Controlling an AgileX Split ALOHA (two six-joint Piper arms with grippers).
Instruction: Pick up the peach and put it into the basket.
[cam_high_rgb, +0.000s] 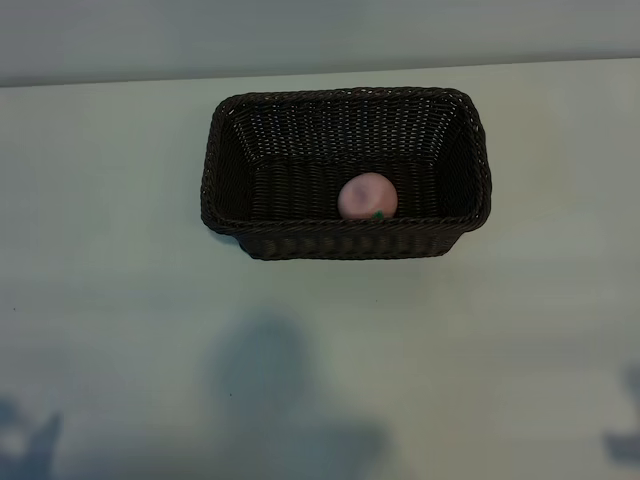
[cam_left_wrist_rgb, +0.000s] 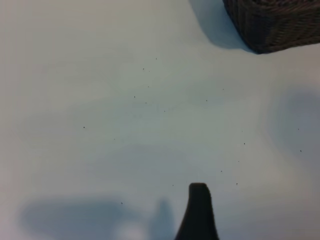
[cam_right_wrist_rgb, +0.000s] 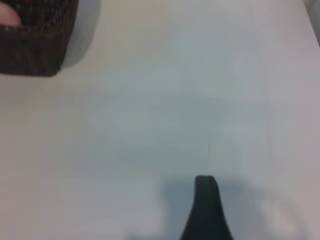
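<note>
Already the peach (cam_high_rgb: 367, 196) hugs the basket (cam_high_rgb: 345, 243) front wall; both grippers closed, empty.

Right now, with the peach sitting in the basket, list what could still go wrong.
Little looks risky. The peach lies inside the basket against its near wall, so a knock to the basket could roll it, though the walls would probably keep it in. In each wrist view a basket corner is near: the left gripper and right gripper, both closed and empty, could clip it if swung inward.

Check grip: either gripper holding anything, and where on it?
Nothing held. The peach lies inside the basket; the left gripper and right gripper are over bare table, both closed.
</note>
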